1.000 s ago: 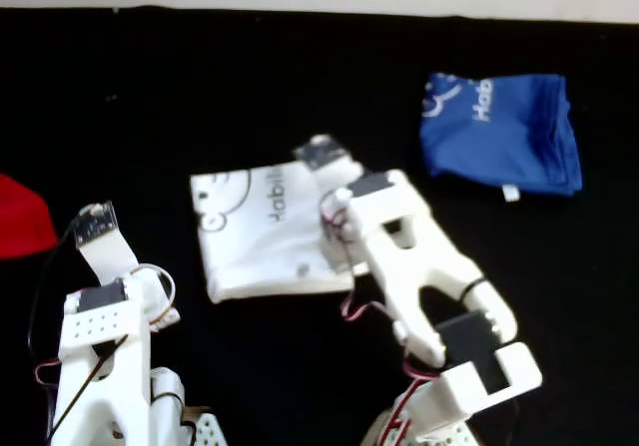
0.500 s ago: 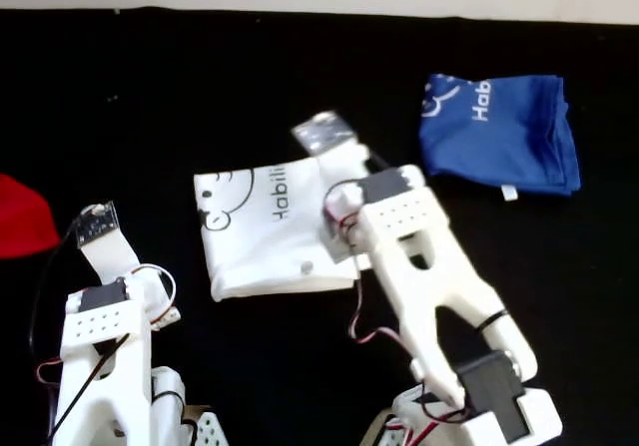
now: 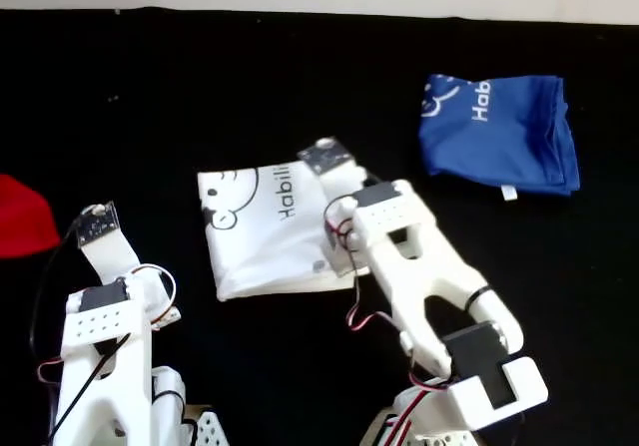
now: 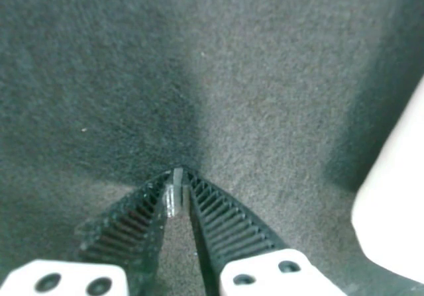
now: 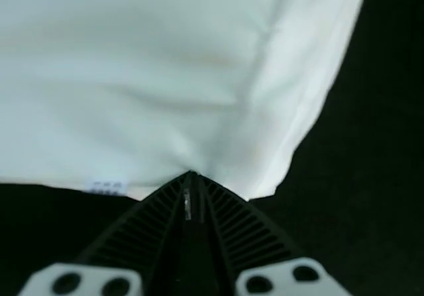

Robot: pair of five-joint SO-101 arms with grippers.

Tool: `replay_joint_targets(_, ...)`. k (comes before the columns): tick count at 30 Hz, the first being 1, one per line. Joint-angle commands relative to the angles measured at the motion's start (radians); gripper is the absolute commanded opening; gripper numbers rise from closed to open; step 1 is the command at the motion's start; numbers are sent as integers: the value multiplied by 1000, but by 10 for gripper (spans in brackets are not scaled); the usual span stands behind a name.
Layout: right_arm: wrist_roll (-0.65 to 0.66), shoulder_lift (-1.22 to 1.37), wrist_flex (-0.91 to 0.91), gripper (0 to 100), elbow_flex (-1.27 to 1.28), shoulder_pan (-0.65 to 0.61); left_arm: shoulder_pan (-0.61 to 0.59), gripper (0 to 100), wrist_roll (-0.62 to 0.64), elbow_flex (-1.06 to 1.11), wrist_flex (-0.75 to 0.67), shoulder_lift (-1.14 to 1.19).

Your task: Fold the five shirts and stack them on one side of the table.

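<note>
A folded white shirt (image 3: 265, 236) with black print lies mid-table. My right gripper (image 3: 326, 170) sits at its right edge; in the right wrist view the fingers (image 5: 218, 216) are shut, and the white shirt (image 5: 165, 77) puckers at their tips. My right gripper (image 5: 189, 178) only presses on the hem. A folded blue shirt (image 3: 499, 132) lies at the back right. Part of a red shirt (image 3: 20, 217) shows at the left edge. My left gripper (image 3: 100, 234) is at the front left, shut over bare black cloth, as the left wrist view (image 4: 176, 177) shows.
A black cloth (image 3: 200, 87) covers the table, with a pale wall strip behind it. Open cloth lies across the back and between the white and red shirts. A white shape (image 4: 397, 197) sits beside the left gripper.
The right arm stretched toward the back, then drew back. The white shirt slid slightly to the right with it. The left arm has kept still.
</note>
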Motion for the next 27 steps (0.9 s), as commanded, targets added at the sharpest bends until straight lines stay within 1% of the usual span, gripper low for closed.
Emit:
replay_joint_targets(1,-6,1,50,12,-81,41,-22,20,9,-4,-35,-4)
replay_joint_targets(6,-9,1,171,16,-203,12,-22,20,9,-2,-35,-4)
replay_joint_targets(8,-46,4,208,38,-259,4,-22,20,9,-2,-35,-5)
replay_joint_targets(10,-104,8,216,118,-300,4,-22,20,9,-2,-35,-5)
replay_joint_targets(13,-158,10,196,278,-340,-4,-22,20,9,-2,-35,-5)
replay_joint_targets(15,-193,12,151,328,-343,-8,-22,20,9,-2,-35,-5)
replay_joint_targets(17,-219,19,107,329,-341,-8,-22,20,9,-2,-35,-5)
replay_joint_targets(20,-227,81,87,329,-360,-12,-22,20,9,-2,-35,-5)
replay_joint_targets(24,-227,228,91,334,-444,-13,-22,20,9,-2,-35,-5)
replay_joint_targets(27,-227,323,107,370,-501,-22,-22,20,9,-2,-35,-5)
